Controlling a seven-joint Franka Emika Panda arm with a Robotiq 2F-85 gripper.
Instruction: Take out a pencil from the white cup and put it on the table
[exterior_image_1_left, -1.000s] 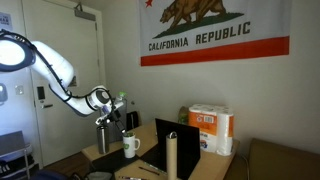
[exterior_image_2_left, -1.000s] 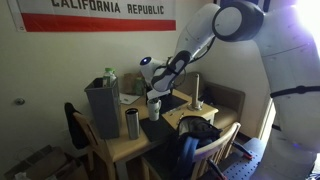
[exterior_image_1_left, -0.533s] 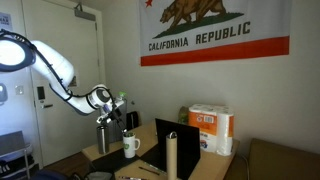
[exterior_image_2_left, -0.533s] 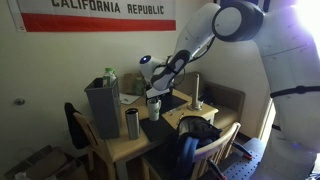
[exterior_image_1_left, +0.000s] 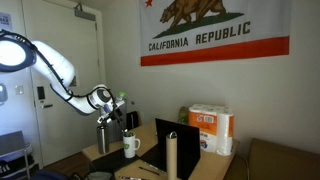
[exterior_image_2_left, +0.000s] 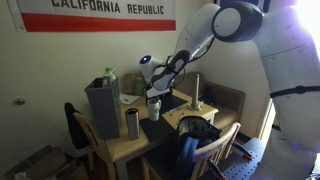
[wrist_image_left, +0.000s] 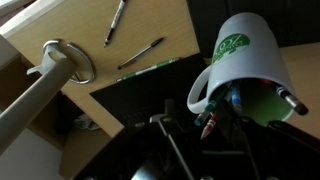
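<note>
Nothing has visibly moved since a second ago: the gripper (exterior_image_2_left: 153, 93) hangs just above the white cup (wrist_image_left: 250, 60) (pencils stand inside it) on the table (wrist_image_left: 150, 25); its jaws are parted.

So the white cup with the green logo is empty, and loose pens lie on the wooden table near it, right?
Not quite. The white cup is not empty: the wrist view shows several pens or pencils standing in it. The loose pens do lie on the wooden table near it.
</note>
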